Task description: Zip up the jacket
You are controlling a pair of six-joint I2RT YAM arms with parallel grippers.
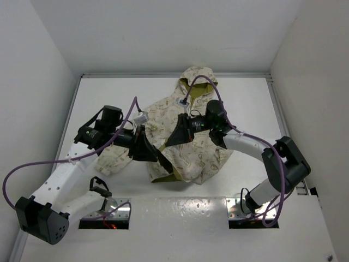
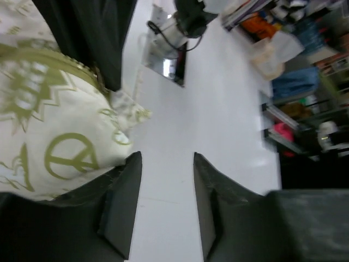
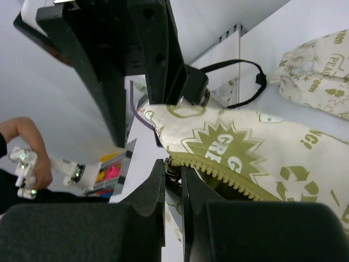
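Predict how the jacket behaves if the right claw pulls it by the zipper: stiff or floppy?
Probably floppy: the jacket lies rumpled and folded on the table, so it should drape and bunch rather than hold shape. Likely light: the fabric looks thin where the right claw pinches the zipper edge. It may slide on the smooth tabletop.

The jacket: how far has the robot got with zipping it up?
Done: the jacket lies on the table, and the right jaws are pinched on the zipper pull. In hand: the left jaws stand open beside the fabric, gripping nothing. Left: apparently pulling the zipper up toward the hood.
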